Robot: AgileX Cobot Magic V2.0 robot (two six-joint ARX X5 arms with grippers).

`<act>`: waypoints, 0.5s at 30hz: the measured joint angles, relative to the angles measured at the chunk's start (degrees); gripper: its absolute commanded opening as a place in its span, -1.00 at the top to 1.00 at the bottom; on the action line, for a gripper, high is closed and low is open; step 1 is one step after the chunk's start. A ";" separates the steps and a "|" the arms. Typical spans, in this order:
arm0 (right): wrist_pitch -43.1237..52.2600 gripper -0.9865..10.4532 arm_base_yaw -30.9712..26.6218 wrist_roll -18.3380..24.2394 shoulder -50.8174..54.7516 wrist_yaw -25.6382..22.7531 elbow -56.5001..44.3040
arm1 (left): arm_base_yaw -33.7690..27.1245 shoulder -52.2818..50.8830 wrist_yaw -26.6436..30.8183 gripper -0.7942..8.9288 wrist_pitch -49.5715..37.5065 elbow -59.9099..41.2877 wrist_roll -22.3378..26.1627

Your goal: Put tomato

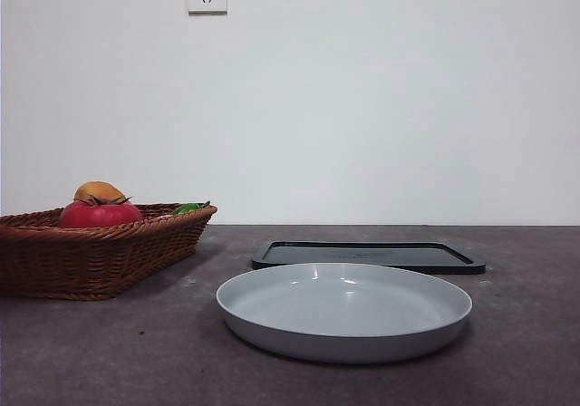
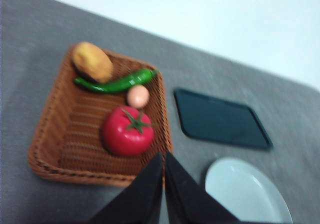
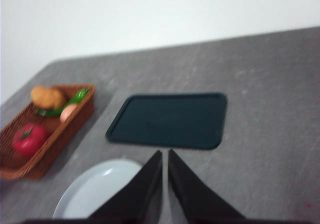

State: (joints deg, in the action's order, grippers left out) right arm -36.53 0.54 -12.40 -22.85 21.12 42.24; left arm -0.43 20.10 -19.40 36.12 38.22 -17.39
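The red tomato (image 1: 100, 213) with a green stem lies in the brown wicker basket (image 1: 54, 261) at the left of the table. It also shows in the left wrist view (image 2: 127, 132) and in the right wrist view (image 3: 28, 139). My left gripper (image 2: 163, 159) is shut and empty, held high, short of the basket on my side. My right gripper (image 3: 165, 156) is shut and empty, held high, short of the plate and the tray on my side. Neither arm shows in the front view.
A grey plate (image 1: 344, 311) sits at the front centre, a black tray (image 1: 367, 256) behind it. The basket also holds an orange-tan potato (image 2: 92, 61), a green chilli (image 2: 117, 83) and an egg (image 2: 137, 96).
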 measured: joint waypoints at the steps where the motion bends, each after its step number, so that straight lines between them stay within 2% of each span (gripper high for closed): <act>1: -2.12 0.81 0.00 1.07 -1.86 0.48 2.16 | 0.02 1.55 -1.14 0.82 1.27 1.46 1.25; 8: -13.97 0.81 1.09 7.23 -12.57 3.28 14.29 | 1.57 10.36 -5.22 0.82 9.60 10.71 8.39; 13: -20.70 0.81 4.35 10.12 -17.31 3.30 18.97 | 4.48 15.06 -6.10 0.82 15.12 16.31 11.37; 15: -23.43 0.81 6.75 11.30 -18.51 3.30 19.76 | 6.03 17.33 -6.10 0.82 19.96 19.39 12.96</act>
State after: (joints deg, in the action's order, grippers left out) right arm -59.96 7.29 -1.10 -41.36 24.43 62.00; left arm 5.61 37.43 -25.50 56.07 57.60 -4.43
